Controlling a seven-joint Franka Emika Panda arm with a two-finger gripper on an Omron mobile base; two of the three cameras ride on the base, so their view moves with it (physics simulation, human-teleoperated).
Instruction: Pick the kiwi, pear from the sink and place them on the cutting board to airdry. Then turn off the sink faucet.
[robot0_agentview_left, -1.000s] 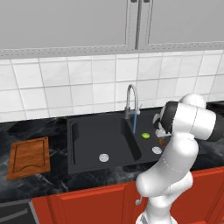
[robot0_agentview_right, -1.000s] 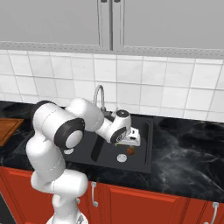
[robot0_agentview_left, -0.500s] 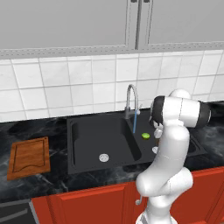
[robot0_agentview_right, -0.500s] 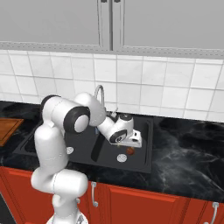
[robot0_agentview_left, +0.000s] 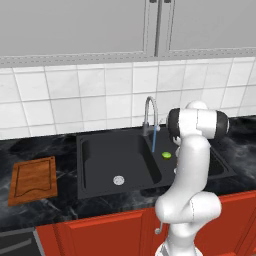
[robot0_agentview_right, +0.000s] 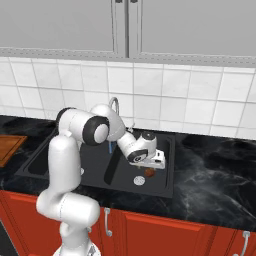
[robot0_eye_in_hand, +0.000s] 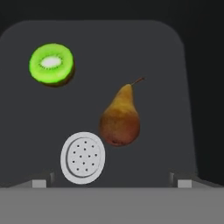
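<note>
Halved green kiwi (robot0_eye_in_hand: 51, 64) and brown pear (robot0_eye_in_hand: 120, 119) apart on black sink (robot0_eye_in_hand: 175, 87) floor; board (robot0_agentview_left: 33, 180) bare

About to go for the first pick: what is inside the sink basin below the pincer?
On the floor of the sink basin lie a halved kiwi, a brown pear and the round silver drain. The open pincer covers none of them.

Both base views look forward and down over the arm at the black sink (robot0_agentview_left: 120, 160) (robot0_agentview_right: 165, 165), one from behind on the left, one from behind on the right, sharing its basins and faucet (robot0_agentview_left: 150, 117) (robot0_agentview_right: 114, 106). The hand view looks close down into one basin at its drain (robot0_eye_in_hand: 82, 157)
</note>
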